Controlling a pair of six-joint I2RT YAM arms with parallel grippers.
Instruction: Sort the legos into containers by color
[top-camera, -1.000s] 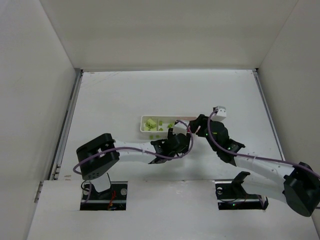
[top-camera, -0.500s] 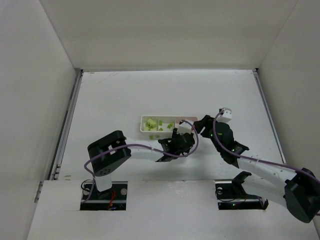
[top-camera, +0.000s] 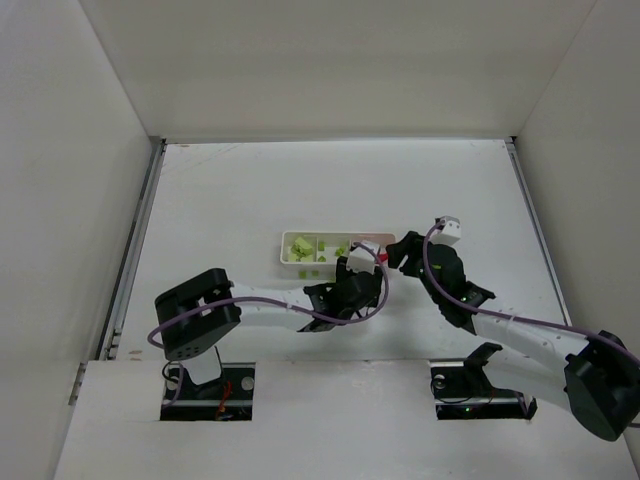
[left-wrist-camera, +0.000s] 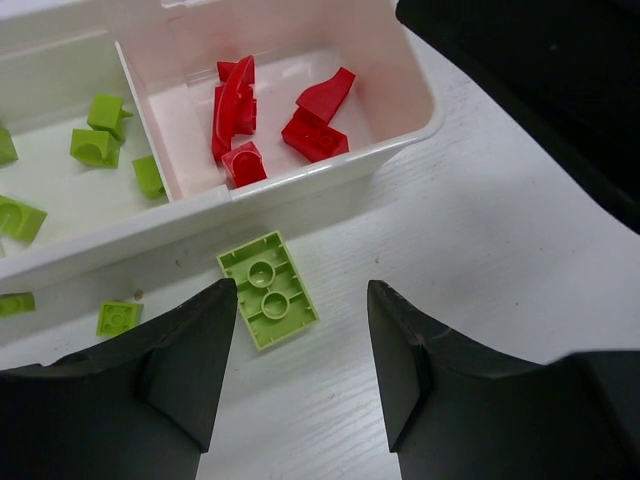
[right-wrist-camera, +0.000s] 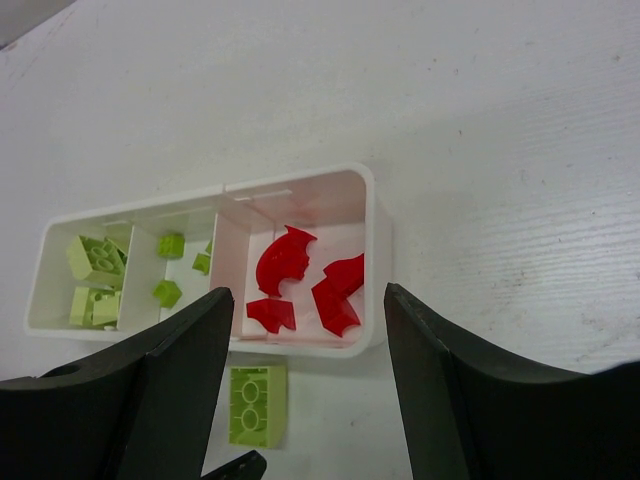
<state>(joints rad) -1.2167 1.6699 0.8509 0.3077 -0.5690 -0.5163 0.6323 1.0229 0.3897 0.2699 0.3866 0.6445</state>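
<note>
The white tray (top-camera: 287, 246) has three compartments. Red legos (left-wrist-camera: 268, 118) lie in its right compartment (right-wrist-camera: 300, 276), lime green legos (left-wrist-camera: 98, 132) in the middle one (right-wrist-camera: 167, 270) and the left one (right-wrist-camera: 92, 280). A larger green lego (left-wrist-camera: 268, 289) lies studs-down on the table against the tray's near wall (right-wrist-camera: 257, 403). My left gripper (left-wrist-camera: 300, 292) is open and empty right behind that lego, which sits just ahead of its left finger (top-camera: 360, 266). My right gripper (right-wrist-camera: 307, 295) hangs open and empty over the red compartment (top-camera: 396, 250).
Two small green plates (left-wrist-camera: 118, 317) (left-wrist-camera: 14, 303) lie on the table in front of the tray, left of the left gripper (top-camera: 310, 272). The right arm's black body (left-wrist-camera: 540, 90) hangs close beside the tray's right end. White walls enclose the table.
The left arm swung to the right and came back, its gripper ending slightly closer to the tray. The right wrist shifted a little to the right. No lego was picked up.
</note>
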